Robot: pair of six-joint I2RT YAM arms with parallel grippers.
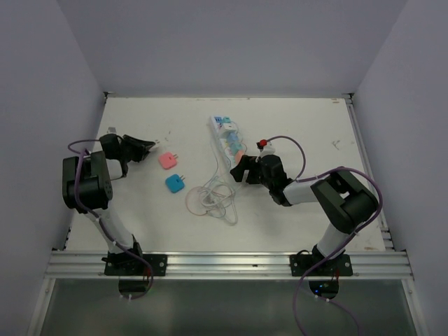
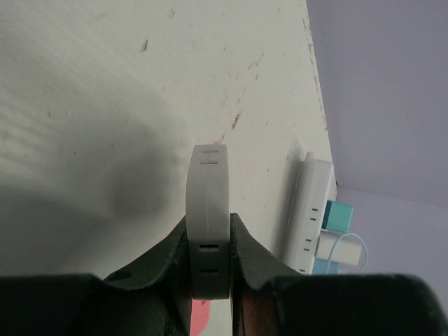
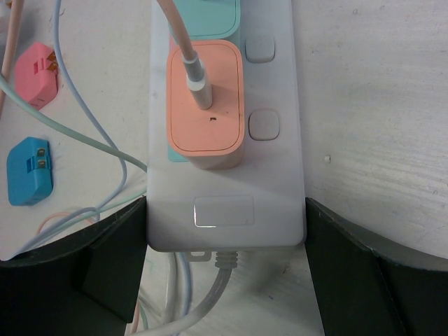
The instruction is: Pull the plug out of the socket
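At mid-table | right tool [image 3: 225,210] clamps oblong socket [image 3: 280,175] | left tool [image 2: 208,234] pinches white slab [image 2: 208,185]

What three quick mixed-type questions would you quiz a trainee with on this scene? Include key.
1. True or false: the orange plug sits in the socket.
2. Which plugs lie loose beside the socket? A: pink plug and blue plug. B: two green. C: one white.
3. Which tool straddles the socket's cable end?
Key: 1 true; 2 A; 3 the right tool.
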